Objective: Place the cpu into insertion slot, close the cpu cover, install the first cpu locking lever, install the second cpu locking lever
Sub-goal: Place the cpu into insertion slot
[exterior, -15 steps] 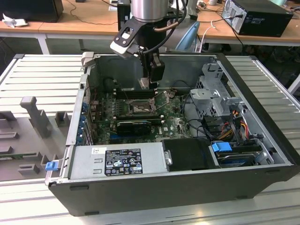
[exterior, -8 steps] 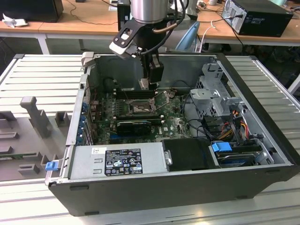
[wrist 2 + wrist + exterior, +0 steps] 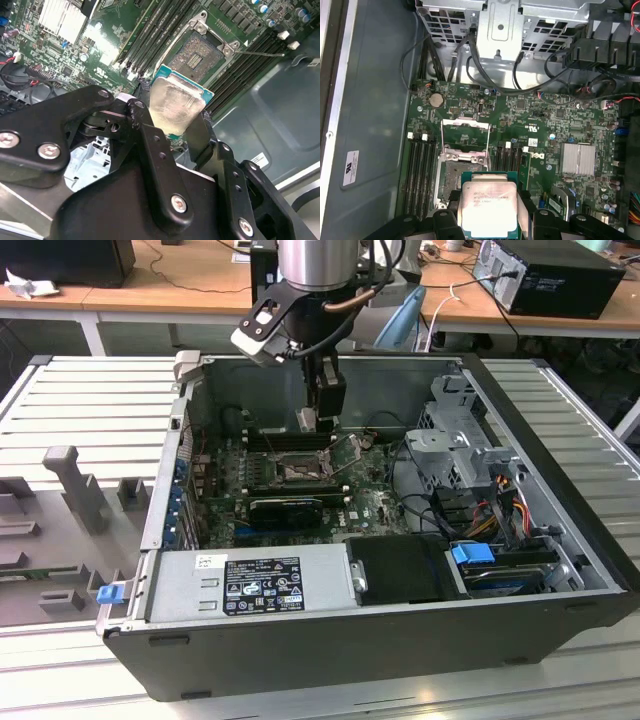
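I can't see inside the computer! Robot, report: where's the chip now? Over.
Gripper shut on cpu. Cpu held near slot, not in it. Cover open. Nothing seen blocking slot.

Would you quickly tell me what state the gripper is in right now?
The gripper is shut on the cpu, holding it near the insertion slot.
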Controlling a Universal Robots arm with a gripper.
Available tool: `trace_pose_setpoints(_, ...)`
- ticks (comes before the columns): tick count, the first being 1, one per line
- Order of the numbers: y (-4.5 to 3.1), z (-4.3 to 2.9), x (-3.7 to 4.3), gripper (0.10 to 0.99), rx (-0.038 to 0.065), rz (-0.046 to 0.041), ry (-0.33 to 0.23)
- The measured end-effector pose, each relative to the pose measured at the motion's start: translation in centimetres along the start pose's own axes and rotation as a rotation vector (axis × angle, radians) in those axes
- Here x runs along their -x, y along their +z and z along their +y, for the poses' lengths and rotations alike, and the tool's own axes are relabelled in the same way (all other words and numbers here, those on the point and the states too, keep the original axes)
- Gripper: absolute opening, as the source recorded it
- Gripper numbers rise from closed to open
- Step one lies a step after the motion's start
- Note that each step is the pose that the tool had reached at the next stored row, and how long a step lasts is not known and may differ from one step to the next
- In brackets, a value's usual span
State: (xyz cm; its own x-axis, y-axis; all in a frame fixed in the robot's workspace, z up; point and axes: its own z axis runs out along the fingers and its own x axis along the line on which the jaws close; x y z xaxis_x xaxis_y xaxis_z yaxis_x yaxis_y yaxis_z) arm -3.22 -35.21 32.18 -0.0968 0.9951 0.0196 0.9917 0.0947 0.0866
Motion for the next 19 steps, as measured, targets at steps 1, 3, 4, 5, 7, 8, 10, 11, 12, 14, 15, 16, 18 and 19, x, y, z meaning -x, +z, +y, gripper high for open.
trace_pose_setpoints(1, 0.02, 0.0, 0.0, 0.529, 0.0, -0.0001, 0.002)
trace_pose_setpoints(3, 0.1, -0.03, -0.03, 0.529, 0.0, -0.0011, 0.015)
trace_pose_setpoints(4, 0.18, -0.06, -0.03, 0.529, 0.001, -0.0017, 0.022)
trace_pose_setpoints(5, 0.22, -0.06, -0.03, 0.529, 0.001, -0.002, 0.024)
trace_pose_setpoints(7, 0.31, -0.24, -0.05, 0.529, 0.001, -0.0027, 0.032)
trace_pose_setpoints(8, 0.36, -0.29, -0.05, 0.529, 0.001, -0.003, 0.034)
trace_pose_setpoints(10, 0.4, -0.42, -0.06, 0.529, 0.001, -0.0031, 0.035)
trace_pose_setpoints(11, 0.44, -0.46, -0.07, 0.529, 0.001, -0.003, 0.036)
trace_pose_setpoints(12, 0.5, -0.5, -0.08, 0.529, 0.001, -0.0033, 0.041)
trace_pose_setpoints(14, 0.71, -0.54, -0.09, 0.529, 0.001, -0.0049, 0.059)
trace_pose_setpoints(15, 0.84, -0.58, -0.1, 0.529, 0.001, -0.0053, 0.067)
trace_pose_setpoints(16, 0.96, -0.6, -0.1, 0.529, 0.001, -0.0055, 0.069)
trace_pose_setpoints(18, 1.36, -0.66, -0.1, 0.529, -0.009, -0.0051, 0.072)
trace_pose_setpoints(19, 1.52, -0.67, -0.1, 0.529, -0.015, -0.0047, 0.072)
